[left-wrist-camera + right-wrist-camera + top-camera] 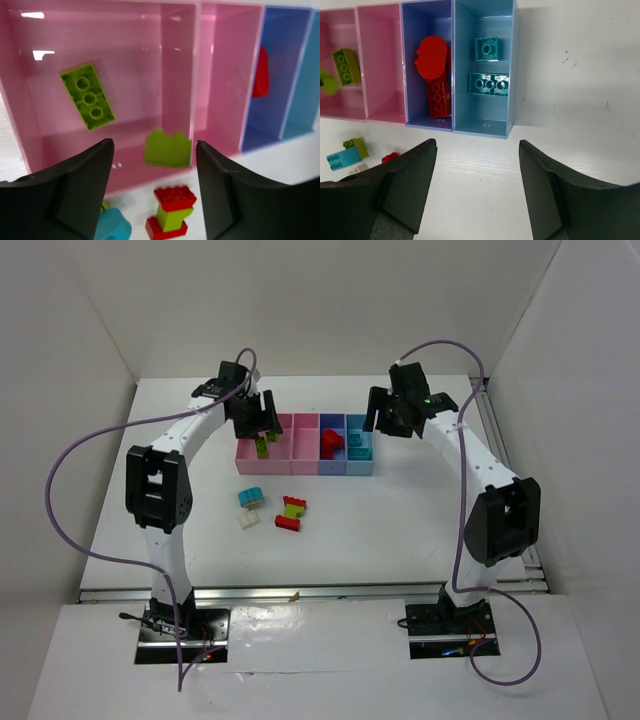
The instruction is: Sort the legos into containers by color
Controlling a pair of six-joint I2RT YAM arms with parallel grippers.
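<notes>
Left end effector [154, 146] spread wide, gripping nothing, over leftmost pink plastic bin [125, 60]: likely drop position. Flat yellow-green plastic brick [87, 96] on bin floor. Second, blurred yellow-green brick [167, 148] at near wall; falling or settled, cannot tell. Red pieces [435, 75] in dark blue bin [427, 20], teal bricks [489, 83] in light blue bin [487, 110]: colours grouped. Right end effector [477, 144] wide, empty, near light blue bin. Loose mixed-colour bricks [292, 508] on white tabletop [400, 520]. Plain white walls around.
</notes>
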